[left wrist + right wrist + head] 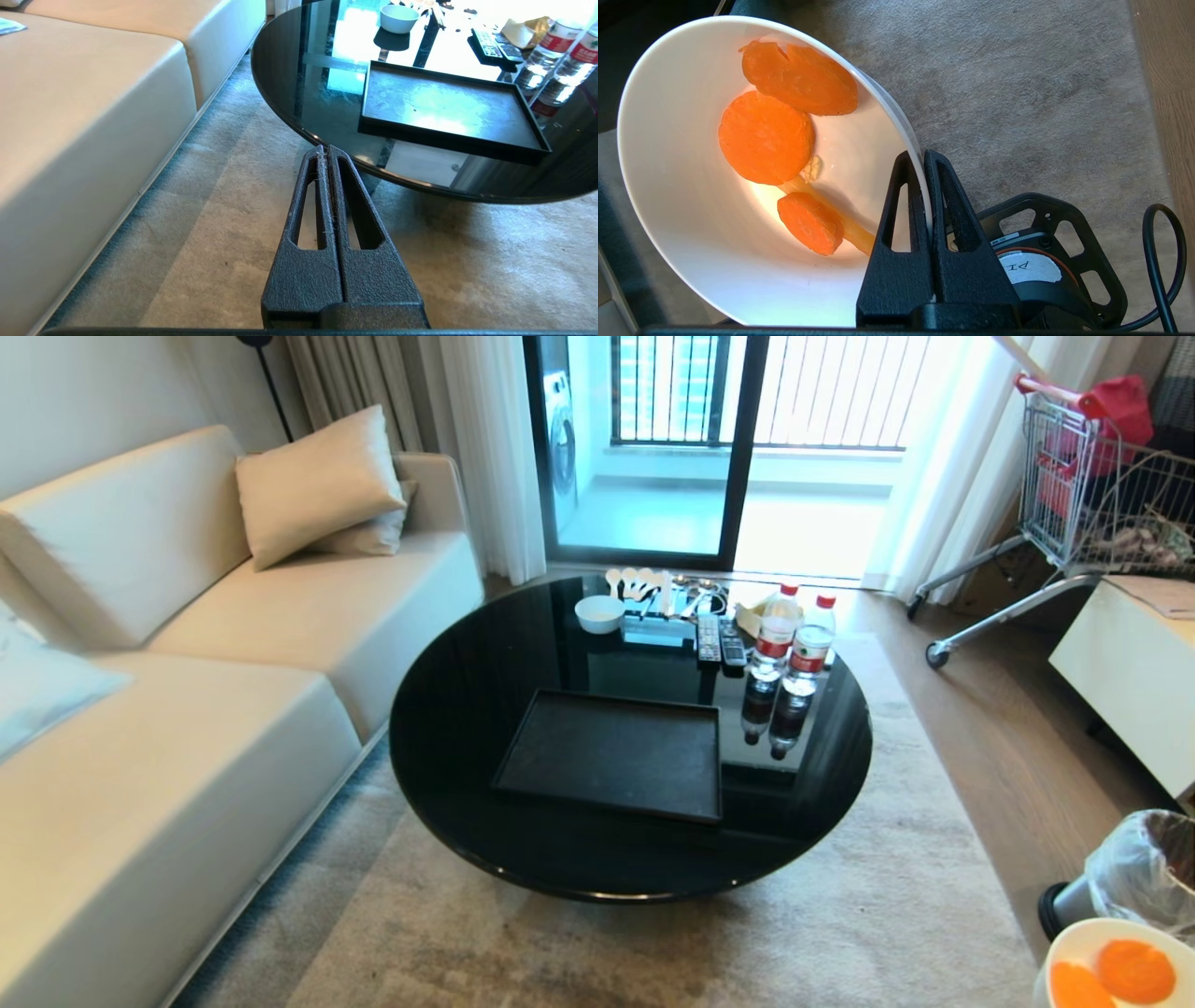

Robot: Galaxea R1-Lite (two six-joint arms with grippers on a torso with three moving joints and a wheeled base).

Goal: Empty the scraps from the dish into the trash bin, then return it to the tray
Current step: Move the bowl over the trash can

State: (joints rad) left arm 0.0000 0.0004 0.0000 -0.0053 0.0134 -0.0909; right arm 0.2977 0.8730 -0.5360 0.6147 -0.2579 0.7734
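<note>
My right gripper (922, 156) is shut on the rim of the dish (691, 224), a white bowl held over the carpet. Three orange carrot slices, the scraps (766, 137), lie inside it beside a pale strip. In the head view the dish (1083, 947) shows at the bottom right corner, just in front of the trash bin (1144, 873) with its crinkled clear liner. The black tray (616, 751) lies empty on the round black table (467, 709). My left gripper (325, 149) is shut and empty, low over the carpet near the table's edge.
Another white bowl (599, 613), spoons, two remotes (719, 644) and two water bottles (794, 639) stand at the table's far side. A beige sofa (187, 709) runs along the left. A shopping cart (1083, 495) and a white cabinet (1130, 663) are at the right.
</note>
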